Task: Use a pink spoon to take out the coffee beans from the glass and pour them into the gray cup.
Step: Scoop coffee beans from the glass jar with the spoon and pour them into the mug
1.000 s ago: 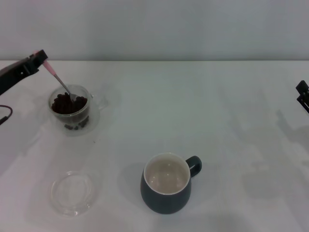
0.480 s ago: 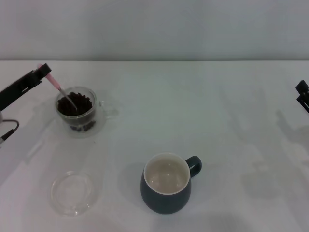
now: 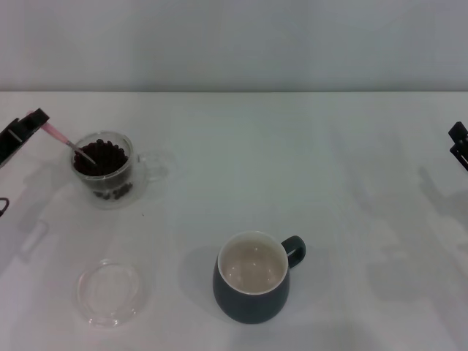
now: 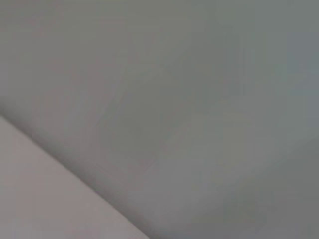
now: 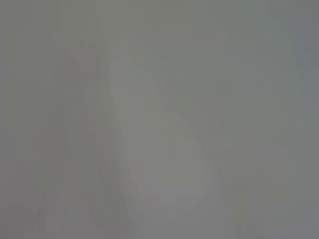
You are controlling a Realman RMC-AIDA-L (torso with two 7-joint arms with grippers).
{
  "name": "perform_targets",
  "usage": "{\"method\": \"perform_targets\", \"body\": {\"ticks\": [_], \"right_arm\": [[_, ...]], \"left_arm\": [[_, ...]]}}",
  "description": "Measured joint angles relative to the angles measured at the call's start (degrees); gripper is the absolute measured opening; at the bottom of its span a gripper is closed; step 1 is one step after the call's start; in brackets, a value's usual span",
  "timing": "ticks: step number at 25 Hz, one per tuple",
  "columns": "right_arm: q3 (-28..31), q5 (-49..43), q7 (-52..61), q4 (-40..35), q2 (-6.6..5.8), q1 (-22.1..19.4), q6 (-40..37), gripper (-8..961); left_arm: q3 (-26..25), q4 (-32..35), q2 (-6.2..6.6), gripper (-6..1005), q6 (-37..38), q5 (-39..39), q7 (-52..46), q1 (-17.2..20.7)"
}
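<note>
In the head view my left gripper [image 3: 31,121] is at the far left edge, shut on the pink handle of the pink spoon [image 3: 57,136]. The spoon slants down to the right, its metal bowl sunk in the coffee beans [image 3: 101,156] heaped in the glass [image 3: 110,175]. The glass stands at the left of the white table, its clear handle pointing right. The gray cup [image 3: 252,285] stands near the front middle, cream inside, no beans showing in it, handle to the right. My right gripper [image 3: 458,144] is parked at the far right edge. Both wrist views show only blank grey.
A flat shallow clear glass dish [image 3: 108,291] lies at the front left, in front of the glass. The white table [image 3: 307,168] runs back to a pale wall.
My left gripper has drawn back to the left with the spoon, lowering its slant. The glass has shifted a little left again after moving right.
</note>
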Motion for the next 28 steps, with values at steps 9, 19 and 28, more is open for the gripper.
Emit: {"method": "perform_targets", "body": {"ticks": [9, 19, 28], "right_arm": [[0.0, -0.1, 0.0, 0.4, 0.00, 0.0, 0.1, 873], [-0.4, -0.2, 0.0, 0.5, 0.09, -0.2, 0.8, 872], [-0.4, -0.3, 0.0, 0.6, 0.18, 0.0, 0.8, 873]], "left_arm": [[0.0, -0.3, 0.48, 136, -1.1, -1.0, -7.9, 1.1], [0.0, -0.1, 0.61, 136, -1.6, -1.1, -10.7, 1.8], [0.0, 0.1, 1.45, 136, -3.5, -3.4, -11.9, 3.4]]}}
